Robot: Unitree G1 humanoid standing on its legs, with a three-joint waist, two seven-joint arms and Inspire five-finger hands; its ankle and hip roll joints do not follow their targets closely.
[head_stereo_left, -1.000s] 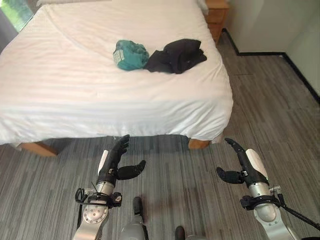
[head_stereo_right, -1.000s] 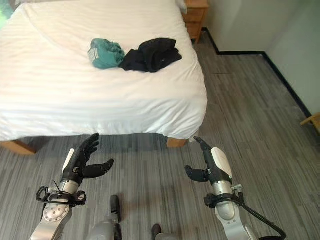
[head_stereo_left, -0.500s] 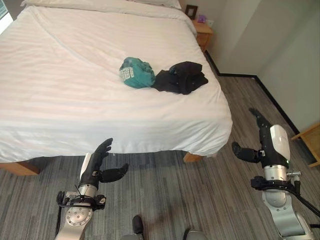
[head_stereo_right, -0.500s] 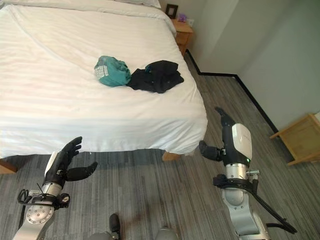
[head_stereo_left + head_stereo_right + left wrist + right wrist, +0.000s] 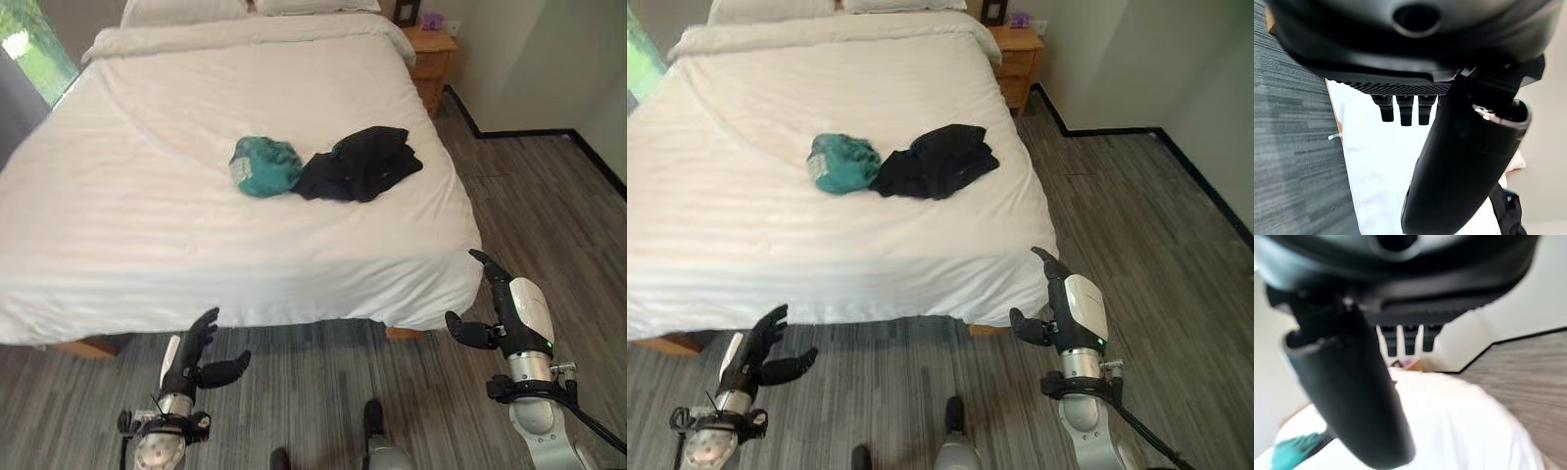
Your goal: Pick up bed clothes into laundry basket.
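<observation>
White bed (image 5: 196, 225) on grey plank floor (image 5: 549, 215), wooden nightstand (image 5: 434, 54) beside its head.
Teal garment (image 5: 265, 164) and black garment (image 5: 359, 164) lie touching on the bed; left robot hand (image 5: 193, 357) and right robot hand (image 5: 500, 304) hover over the floor, fingers spread, empty.

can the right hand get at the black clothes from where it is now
Probably not yet. The right hand hangs open over the floor by the bed's near corner, and the black clothes lie well up the mattress beside the teal bundle. Nothing blocks the way; the robot likely has to step closer and lean in.
</observation>
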